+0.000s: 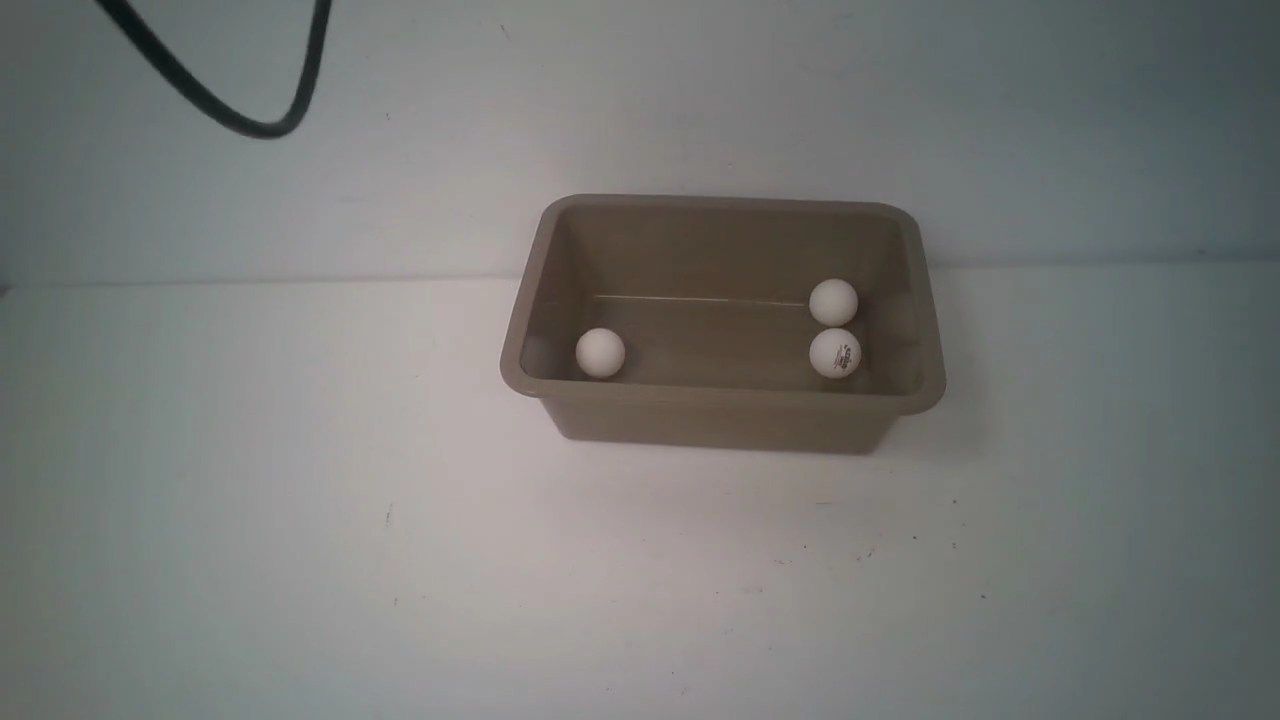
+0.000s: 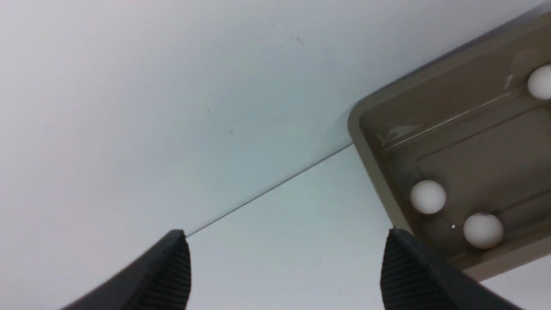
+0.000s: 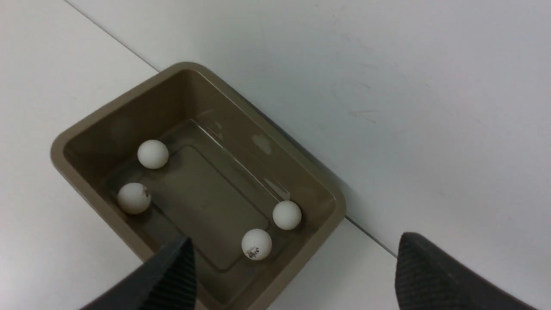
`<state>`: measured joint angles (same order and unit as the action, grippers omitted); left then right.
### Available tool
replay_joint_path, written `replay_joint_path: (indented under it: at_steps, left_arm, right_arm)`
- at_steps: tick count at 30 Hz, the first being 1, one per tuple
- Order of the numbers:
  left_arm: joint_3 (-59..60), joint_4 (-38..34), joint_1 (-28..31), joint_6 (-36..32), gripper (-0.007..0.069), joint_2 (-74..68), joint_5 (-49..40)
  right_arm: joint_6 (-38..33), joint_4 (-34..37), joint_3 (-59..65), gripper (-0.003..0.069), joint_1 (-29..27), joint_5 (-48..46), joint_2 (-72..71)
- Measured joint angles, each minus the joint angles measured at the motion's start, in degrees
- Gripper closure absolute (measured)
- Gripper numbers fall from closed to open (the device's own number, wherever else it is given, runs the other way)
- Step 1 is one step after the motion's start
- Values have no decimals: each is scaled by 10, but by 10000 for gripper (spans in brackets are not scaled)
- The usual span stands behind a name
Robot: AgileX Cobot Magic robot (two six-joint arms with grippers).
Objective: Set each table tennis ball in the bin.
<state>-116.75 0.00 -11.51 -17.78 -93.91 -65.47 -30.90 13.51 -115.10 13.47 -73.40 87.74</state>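
Note:
The taupe bin point(image 1: 715, 420) stands at the back of the white table, against the wall. Table tennis balls lie inside it: two point(image 1: 600, 352) at its left end and two point(image 1: 833, 301) point(image 1: 835, 352) close together at its right end, the nearer one with a dark logo. The right wrist view shows several balls on the bin's point(image 3: 56, 148) floor, two point(image 3: 153, 153) point(image 3: 134, 198) at one end and two point(image 3: 286, 215) point(image 3: 256, 244) at the other. My right gripper point(image 3: 297, 239) hangs open and empty high in front of the bin. My left gripper point(image 2: 286, 234) is open and empty over bare table beside the bin point(image 2: 372, 172). Neither gripper shows in the front view.
A black cable point(image 1: 250, 120) loops down in front of the wall at the top left. The table meets the wall along a seam point(image 1: 250, 283) level with the bin's back half.

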Motion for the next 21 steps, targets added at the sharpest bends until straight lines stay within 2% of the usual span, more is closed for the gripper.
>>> replay_joint_path:
  at_steps: [5,12,16,20,21]
  left_arm:
    - [0,-28,0,-11,94,4,17]
    - [0,-75,0,-34,94,4,47]
    - [0,-87,0,-37,94,4,58]
    - [0,-102,0,-40,94,4,60]
    - [0,-102,0,-40,94,4,61]
  right_arm:
    - [-32,26,0,95,0,25,-65]
    - [-31,9,15,95,0,25,-233]
    - [-22,-6,96,95,0,35,-338]
    - [-34,10,346,95,0,114,-482]
    - [-36,12,346,95,0,120,-487]
